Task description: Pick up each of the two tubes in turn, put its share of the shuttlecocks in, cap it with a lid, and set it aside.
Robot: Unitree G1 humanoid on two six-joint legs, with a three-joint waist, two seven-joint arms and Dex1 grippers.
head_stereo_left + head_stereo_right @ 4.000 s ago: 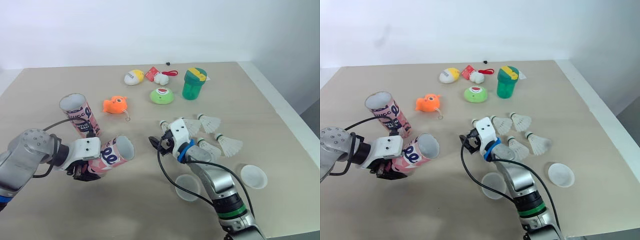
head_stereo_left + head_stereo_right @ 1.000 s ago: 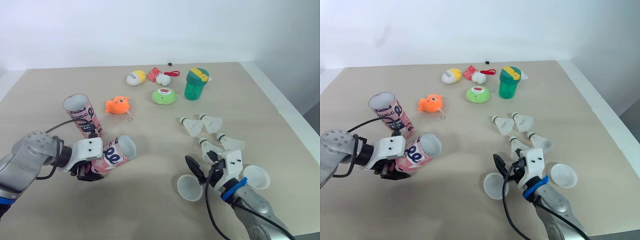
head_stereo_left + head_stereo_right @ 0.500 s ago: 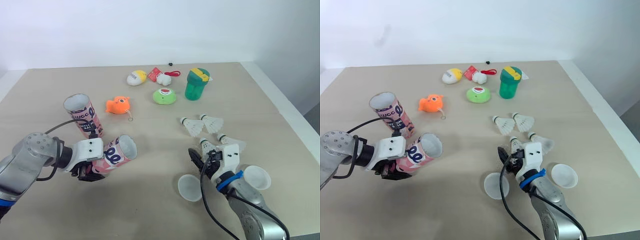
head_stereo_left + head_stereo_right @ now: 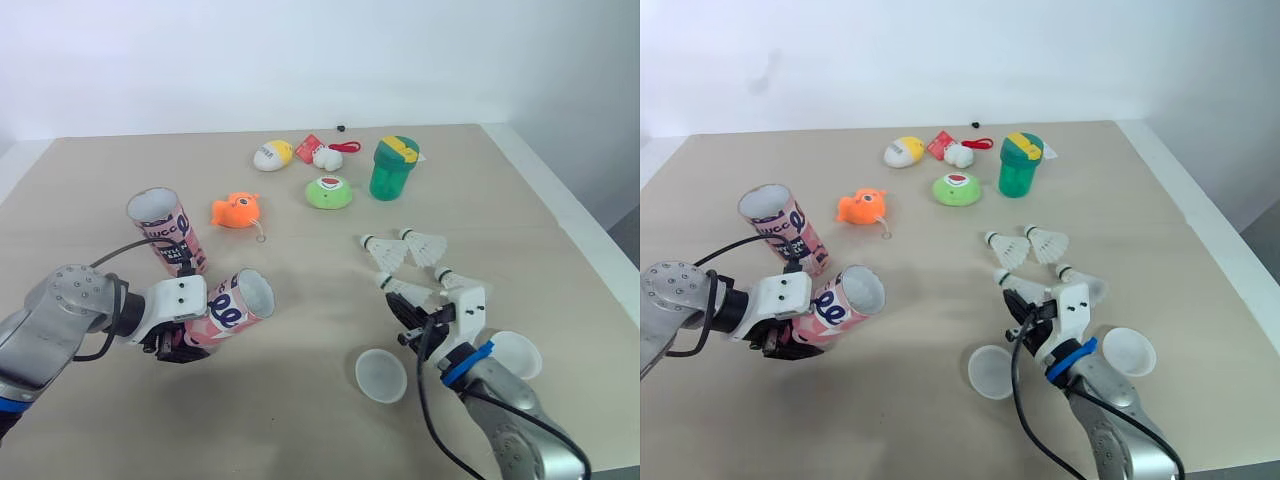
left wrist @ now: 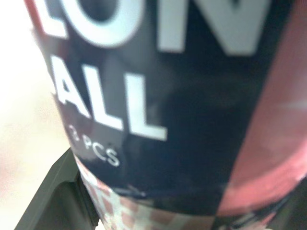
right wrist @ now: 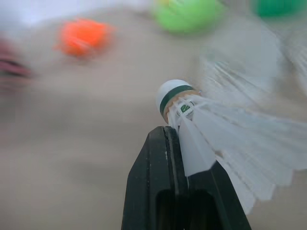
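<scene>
Two tubes sit on my left side of the beige table (image 4: pixel 300 420). The left gripper (image 4: pixel 178 338) is clamped around the lower end of one pink printed cardboard tube (image 4: pixel 232 307), which tilts with its open mouth facing right and slightly up. From the left wrist camera I see its dark label pressed between the black fingers. The second pink tube (image 4: pixel 165 230) stands upright just beyond it, mouth open.

On the right, the right gripper (image 4: pixel 410 320) is closed on the skirt of a white feather shuttlecock with a green-banded cork (image 6: pixel 225 139), the cork pointing left. Three loose white shuttlecocks (image 4: pixel 385 252) lie close by: two side by side just farther out, and one just right of the gripper.

A translucent round lid (image 4: pixel 381 375) lies near and left of the right gripper, and a second translucent lid (image 4: pixel 515 352) sits to its right, partly behind the arm.

Across the far side I see an orange fish toy (image 4: pixel 233 209), a green dome toy (image 4: pixel 328 192), a green cup with a yellow-green top (image 4: pixel 391 167), a yellow-and-white egg toy (image 4: pixel 269 155) and a small red-and-white trinket (image 4: pixel 320 153).
</scene>
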